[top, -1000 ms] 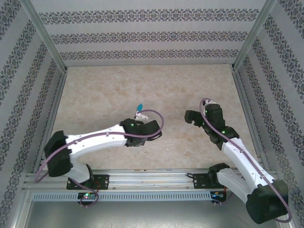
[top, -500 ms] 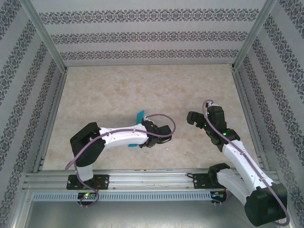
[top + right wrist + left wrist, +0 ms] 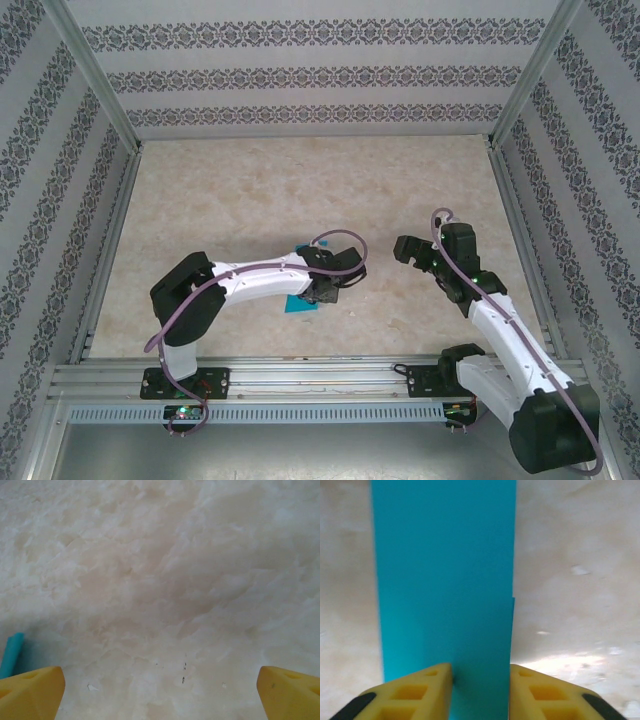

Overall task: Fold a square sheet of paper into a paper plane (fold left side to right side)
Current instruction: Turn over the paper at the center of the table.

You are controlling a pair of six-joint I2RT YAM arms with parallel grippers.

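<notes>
The square sheet of paper [image 3: 445,570] is a teal strip folded to a narrow rectangle, lying flat on the table. In the top view the sheet [image 3: 298,303] pokes out from under the left wrist, near the table's front middle. My left gripper [image 3: 480,672] hovers over its near end, open, the yellow fingers [image 3: 422,690] parted with the strip running between them and nothing pinched. From above, the left gripper [image 3: 318,292] points down at the paper. My right gripper [image 3: 405,248] stands wide open and empty to the right; in its own view the gripper [image 3: 160,677] faces bare table, with a teal edge [image 3: 11,655] at far left.
The beige marbled table [image 3: 300,190] is walled by patterned panels on three sides, with metal rails along the left [image 3: 100,270] and right [image 3: 525,250] edges. The arm bases sit on the rail at the near edge [image 3: 320,380].
The left arm carried the pinched paper a short way to the right, laid it down and parted its jaws. The right arm has barely moved.
</notes>
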